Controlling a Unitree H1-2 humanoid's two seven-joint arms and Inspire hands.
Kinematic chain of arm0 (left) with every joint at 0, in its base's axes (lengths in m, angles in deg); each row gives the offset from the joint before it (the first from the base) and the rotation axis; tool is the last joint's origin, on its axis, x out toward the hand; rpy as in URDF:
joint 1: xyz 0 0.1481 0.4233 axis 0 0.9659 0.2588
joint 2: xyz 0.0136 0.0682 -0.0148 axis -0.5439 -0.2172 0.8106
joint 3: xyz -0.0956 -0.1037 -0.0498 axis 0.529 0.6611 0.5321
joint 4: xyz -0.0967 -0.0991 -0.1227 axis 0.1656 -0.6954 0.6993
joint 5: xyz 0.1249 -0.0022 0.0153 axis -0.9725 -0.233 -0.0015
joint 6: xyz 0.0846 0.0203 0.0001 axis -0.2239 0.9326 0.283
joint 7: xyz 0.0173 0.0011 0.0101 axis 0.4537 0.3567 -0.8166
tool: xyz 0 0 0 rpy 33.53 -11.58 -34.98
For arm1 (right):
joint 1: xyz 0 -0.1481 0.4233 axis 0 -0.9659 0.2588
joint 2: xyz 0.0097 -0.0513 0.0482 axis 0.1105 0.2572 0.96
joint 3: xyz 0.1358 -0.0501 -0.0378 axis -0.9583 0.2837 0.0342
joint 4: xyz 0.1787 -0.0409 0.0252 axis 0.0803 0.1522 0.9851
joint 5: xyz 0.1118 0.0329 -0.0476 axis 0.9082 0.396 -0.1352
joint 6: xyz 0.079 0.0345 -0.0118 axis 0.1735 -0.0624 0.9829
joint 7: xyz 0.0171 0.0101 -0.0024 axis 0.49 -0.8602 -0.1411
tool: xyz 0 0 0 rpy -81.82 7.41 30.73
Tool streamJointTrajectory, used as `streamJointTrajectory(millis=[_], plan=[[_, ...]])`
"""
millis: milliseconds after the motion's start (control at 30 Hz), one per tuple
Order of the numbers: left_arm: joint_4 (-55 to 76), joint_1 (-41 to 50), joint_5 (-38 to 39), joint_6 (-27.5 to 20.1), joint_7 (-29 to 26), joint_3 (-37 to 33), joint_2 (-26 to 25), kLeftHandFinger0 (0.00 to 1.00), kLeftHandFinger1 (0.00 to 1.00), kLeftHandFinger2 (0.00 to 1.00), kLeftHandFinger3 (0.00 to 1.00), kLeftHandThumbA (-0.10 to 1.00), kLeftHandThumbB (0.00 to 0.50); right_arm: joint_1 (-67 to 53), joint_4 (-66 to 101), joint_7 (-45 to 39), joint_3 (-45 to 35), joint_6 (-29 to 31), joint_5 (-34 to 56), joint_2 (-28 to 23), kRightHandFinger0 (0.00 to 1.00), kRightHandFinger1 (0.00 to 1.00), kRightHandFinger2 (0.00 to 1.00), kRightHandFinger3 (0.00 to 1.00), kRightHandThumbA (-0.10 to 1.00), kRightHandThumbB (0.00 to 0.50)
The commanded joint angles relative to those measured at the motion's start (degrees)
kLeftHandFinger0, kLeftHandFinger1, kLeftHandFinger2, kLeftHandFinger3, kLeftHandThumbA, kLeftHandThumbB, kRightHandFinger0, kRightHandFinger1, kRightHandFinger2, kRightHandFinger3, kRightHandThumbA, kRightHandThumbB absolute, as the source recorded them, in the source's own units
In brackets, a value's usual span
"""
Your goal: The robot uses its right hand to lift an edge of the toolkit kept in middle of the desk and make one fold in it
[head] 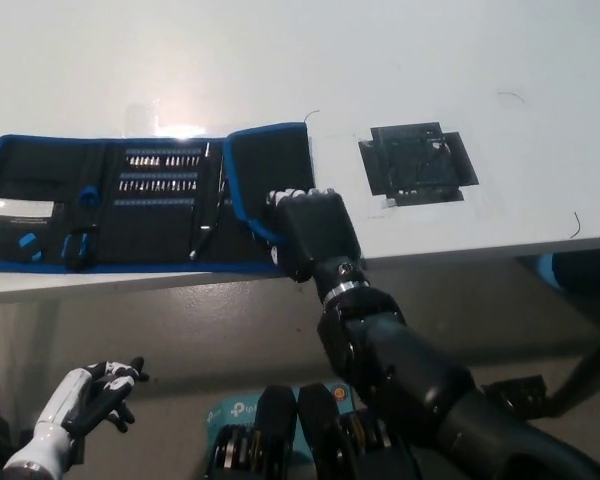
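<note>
toolkit point(130, 205) lies at desk point(430, 70) front edge, 1 end panel folded over | right hand point(315, 232) curled round that flap's edge, still gripping it | left hand point(90, 400) idle below desk, fingers spread | soft fabric, light, likely springs back; press near crease

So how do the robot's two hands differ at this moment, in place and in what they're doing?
The right hand is black and is over the desk, fingers curled round the edge of the folded-over flap of the toolkit. The left hand is white and hangs below the desk edge at the lower left, touching nothing, its fingers apart. Only the right hand grips anything.
</note>
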State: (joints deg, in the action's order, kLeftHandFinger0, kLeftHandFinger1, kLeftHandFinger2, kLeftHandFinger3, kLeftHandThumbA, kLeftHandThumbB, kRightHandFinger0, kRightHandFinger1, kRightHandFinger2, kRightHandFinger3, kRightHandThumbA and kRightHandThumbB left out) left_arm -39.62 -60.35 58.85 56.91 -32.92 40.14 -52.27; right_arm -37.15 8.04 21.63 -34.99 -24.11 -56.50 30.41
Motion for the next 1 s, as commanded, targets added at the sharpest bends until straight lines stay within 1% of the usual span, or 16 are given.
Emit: streamJointTrajectory(millis=[0, 33, 67, 100, 133, 167, 200, 233, 267, 300, 333, 500, 667, 767, 833, 967], plan=[[2.26, -0.79, -0.30, 0.43, 0.98, -0.03, -1.76, 0.33, 0.30, 0.17, 0.45, 0.62, 0.113, 0.09, -2.04, -12.49, 7.67, -5.19, -9.81, -1.56, 0.12, 0.33, 0.66, 0.42, -0.03, 0.101], [2.16, -0.82, -0.36, 0.31, 1.15, -0.16, -1.93, 0.33, 0.30, 0.17, 0.46, 0.63, 0.105, 0.55, -2.04, -15.35, 10.35, -7.21, -12.48, -2.15, 0.30, 0.55, 0.79, 0.56, 0.13, 0.037], [2.23, -0.82, -0.32, 0.35, 1.18, -0.16, -1.94, 0.33, 0.29, 0.17, 0.46, 0.63, 0.110, 0.73, -1.64, -16.91, 11.71, -8.04, -13.75, -2.58, 0.40, 0.64, 0.85, 0.77, 0.24, 0.021], [2.26, -0.82, -0.30, 0.37, 1.19, -0.15, -1.94, 0.33, 0.29, 0.16, 0.46, 0.63, 0.110, 0.82, -1.43, -17.54, 12.30, -8.43, -14.19, -2.76, 0.41, 0.62, 0.78, 0.87, 0.29, 0.022], [2.19, -0.85, -0.30, 0.52, 1.03, -0.06, -1.82, 0.32, 0.29, 0.16, 0.45, 0.63, 0.118, 0.95, -1.47, -18.45, 14.06, -8.80, -15.97, -3.31, 0.61, 0.83, 0.94, 1.00, 0.41, 0.037], [2.23, -0.85, -0.30, 0.58, 1.00, -0.05, -1.79, 0.33, 0.29, 0.16, 0.45, 0.63, 0.118, 1.00, -1.34, -18.68, 14.64, -8.90, -16.46, -3.52, 0.59, 0.80, 0.90, 1.00, 0.43, 0.044], [2.19, -0.77, -0.05, 0.67, 1.04, 0.13, -1.74, 0.33, 0.30, 0.17, 0.45, 0.63, 0.123, 0.76, -1.02, -19.07, 14.78, -9.24, -16.28, -3.57, 0.76, 0.97, 1.00, 1.00, 0.42, 0.086], [2.20, -0.74, 0.01, 0.69, 1.00, 0.20, -1.69, 0.32, 0.29, 0.16, 0.43, 0.62, 0.121, 0.77, -1.07, -19.11, 15.03, -9.45, -16.41, -3.53, 0.80, 1.00, 1.00, 1.00, 0.42, 0.120], [2.29, -0.67, -0.17, 0.51, 0.96, 0.07, -1.72, 0.31, 0.28, 0.15, 0.43, 0.62, 0.114, 0.40, -0.94, -18.25, 15.14, -9.65, -16.71, -3.54, 0.91, 1.00, 1.00, 1.00, 0.38, 0.161], [2.24, -0.62, -0.16, 0.41, 0.91, 0.07, -1.64, 0.31, 0.28, 0.15, 0.43, 0.62, 0.114, 0.41, -0.83, -18.31, 15.24, -9.70, -16.82, -3.60, 0.91, 1.00, 1.00, 1.00, 0.38, 0.162], [2.15, -0.63, 0.02, 0.43, 1.07, 0.10, -1.67, 0.31, 0.28, 0.15, 0.43, 0.62, 0.107, -0.33, -0.10, -16.85, 14.16, -9.48, -15.85, -3.56, 1.00, 1.00, 1.00, 1.00, 0.40, 0.226], [2.53, 0.24, 0.59, 0.46, 1.27, 0.43, -1.64, 0.32, 0.29, 0.13, 0.38, 0.62, 0.085, -1.78, 4.79, -17.92, 8.22, -8.68, -10.20, -2.57, 1.00, 1.00, 1.00, 1.00, 0.35, 0.308], [1.97, 0.90, 0.08, -0.08, 0.87, 0.28, -1.54, 0.35, 0.31, 0.16, 0.41, 0.63, 0.077, -2.05, 7.63, -24.57, 3.17, -9.92, -7.75, -1.00, 1.00, 1.00, 1.00, 1.00, 0.40, 0.203], [2.50, 1.61, 0.14, 0.00, 0.56, 0.51, -1.23, 0.36, 0.31, 0.15, 0.39, 0.62, 0.074, -2.16, 12.50, -28.42, -1.56, -9.92, -3.03, -0.59, 1.00, 1.00, 1.00, 1.00, 0.75, 0.309], [2.36, 1.95, 0.19, -0.35, 0.37, 0.55, -0.90, 0.36, 0.31, 0.15, 0.38, 0.62, 0.071, -2.34, 15.14, -30.79, -4.10, -9.92, -2.00, -0.45, 1.00, 1.00, 1.00, 1.00, 0.83, 0.358], [2.08, 2.65, 0.44, -1.68, 0.38, 0.68, -0.75, 0.34, 0.30, 0.14, 0.39, 0.63, 0.061, -2.99, 21.03, -33.03, -7.87, -9.91, 1.74, -0.47, 1.00, 1.00, 1.00, 1.00, 0.85, 0.359]])
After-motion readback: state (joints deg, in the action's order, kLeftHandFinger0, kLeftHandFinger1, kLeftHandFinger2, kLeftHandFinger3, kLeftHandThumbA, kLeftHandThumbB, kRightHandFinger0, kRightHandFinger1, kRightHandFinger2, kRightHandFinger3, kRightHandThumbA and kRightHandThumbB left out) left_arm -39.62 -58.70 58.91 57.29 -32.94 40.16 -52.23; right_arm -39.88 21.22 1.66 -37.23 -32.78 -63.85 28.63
